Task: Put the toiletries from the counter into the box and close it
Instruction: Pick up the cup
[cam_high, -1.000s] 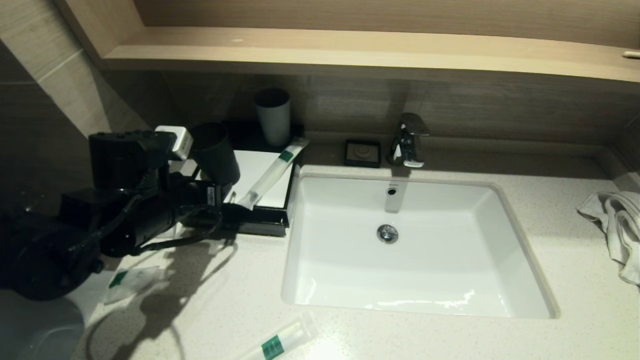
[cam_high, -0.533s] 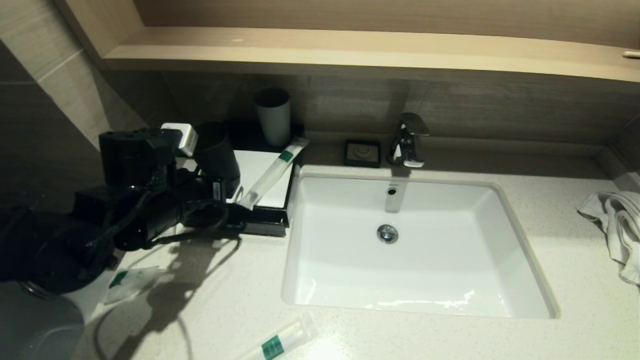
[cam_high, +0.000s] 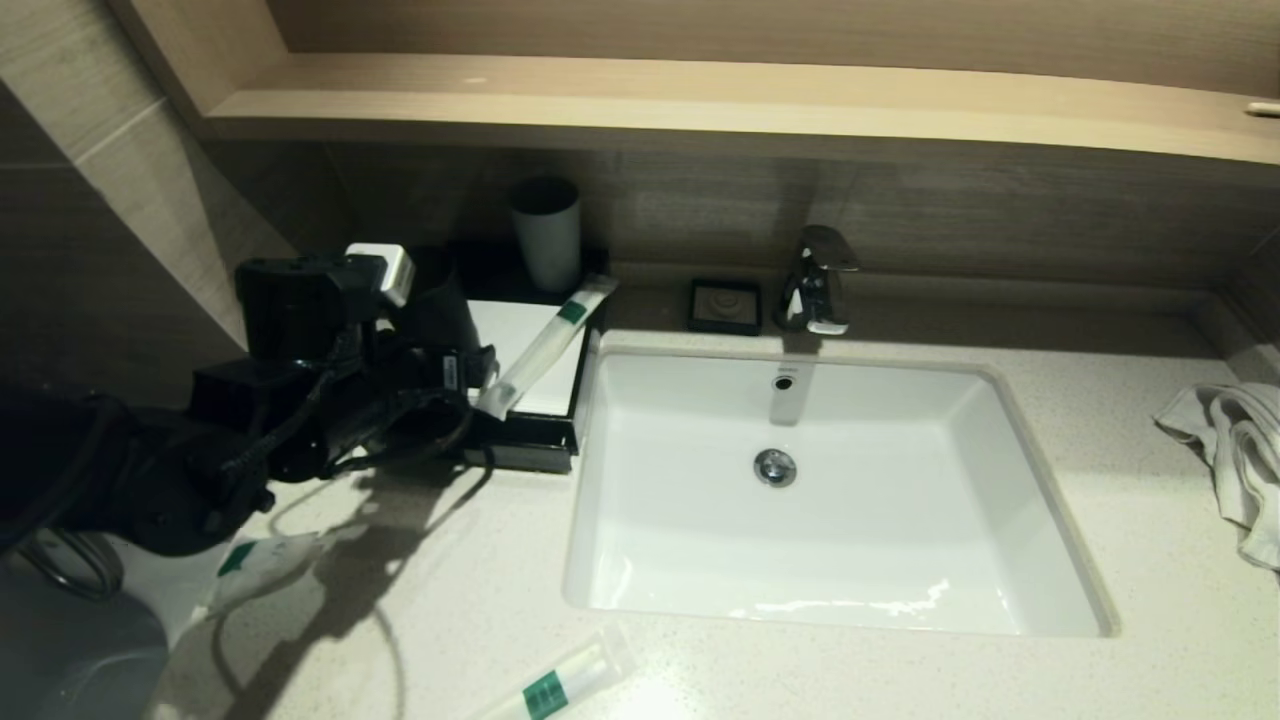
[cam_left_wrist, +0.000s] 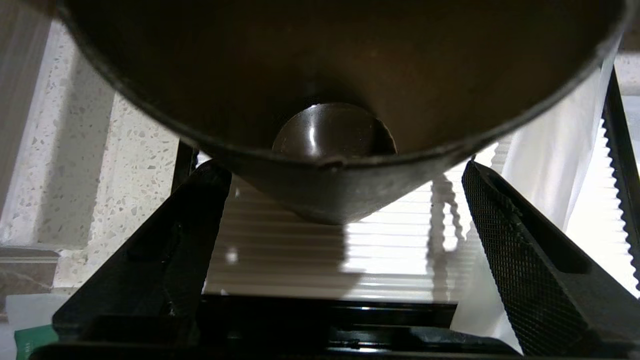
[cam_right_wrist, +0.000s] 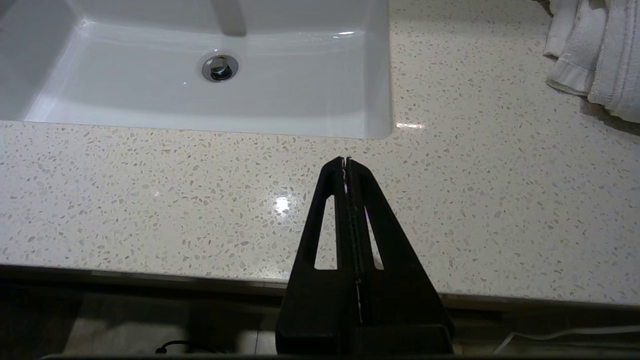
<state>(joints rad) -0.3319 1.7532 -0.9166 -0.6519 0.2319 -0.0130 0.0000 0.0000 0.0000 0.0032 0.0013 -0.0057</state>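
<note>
Now the left gripper (cam_left_wrist: 345, 220), fingers spread wide, hovers over the box (cam_high: 530, 440) beneath a dark cup (cam_left_wrist: 340, 90); the right gripper (cam_right_wrist: 346, 162) sits clenched above the counter (cam_right_wrist: 150, 200).

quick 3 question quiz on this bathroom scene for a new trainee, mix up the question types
1. True or false: the right hand is shut.
2. Where does the long green-labelled packet lie?
A. in the basin
B. slanted across the black box
C. on the white cloth
3. Fill the blank: the left hand, fingers apart, faces the mouth of a dark ___.

Key: 1 true; 2 B; 3 cup.
</note>
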